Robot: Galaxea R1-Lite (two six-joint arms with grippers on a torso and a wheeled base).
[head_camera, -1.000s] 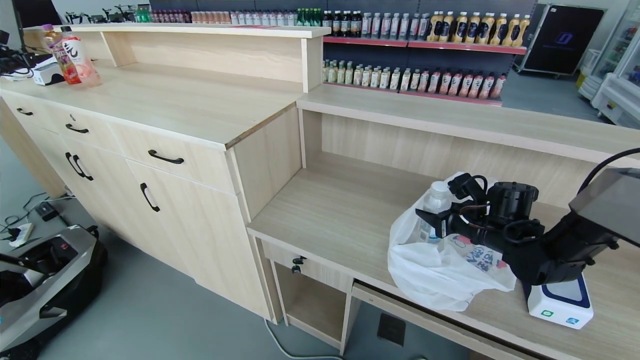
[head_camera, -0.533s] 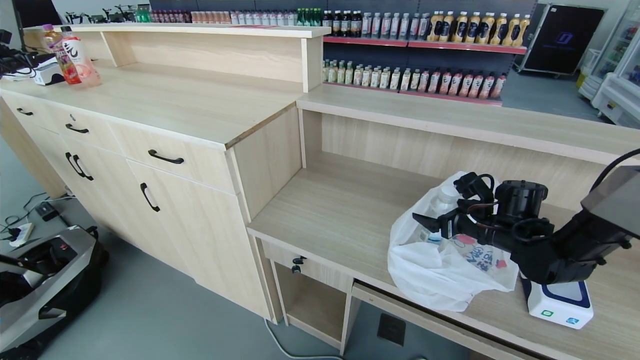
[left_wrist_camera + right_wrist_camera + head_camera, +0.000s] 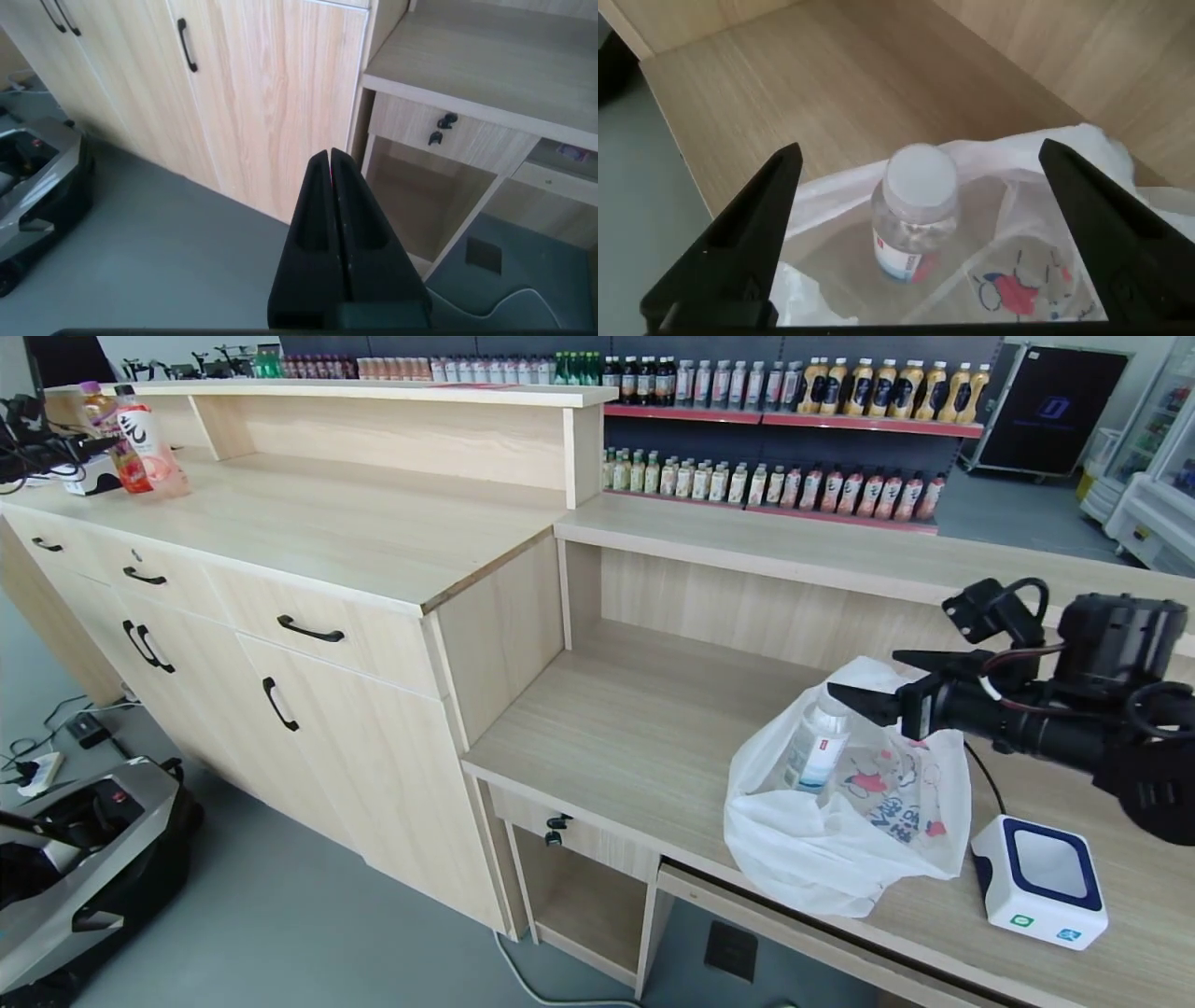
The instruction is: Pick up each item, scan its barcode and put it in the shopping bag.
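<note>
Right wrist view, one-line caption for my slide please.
Open right gripper above a clear bottle inside the white shopping bag on the wooden counter.

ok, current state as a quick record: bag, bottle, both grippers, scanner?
bagged: clear plastic water bottle with white cap, standing in the white plastic shopping bag
surface: bag sits on the light wood desk
right gripper: open, above the bag's mouth, clear of the bottle
left gripper: shut, empty, pointing nearly level
scanner: white box, blue-rimmed top, beside the bag
unbagged: two pink-labelled drink bottles, far counter
</note>
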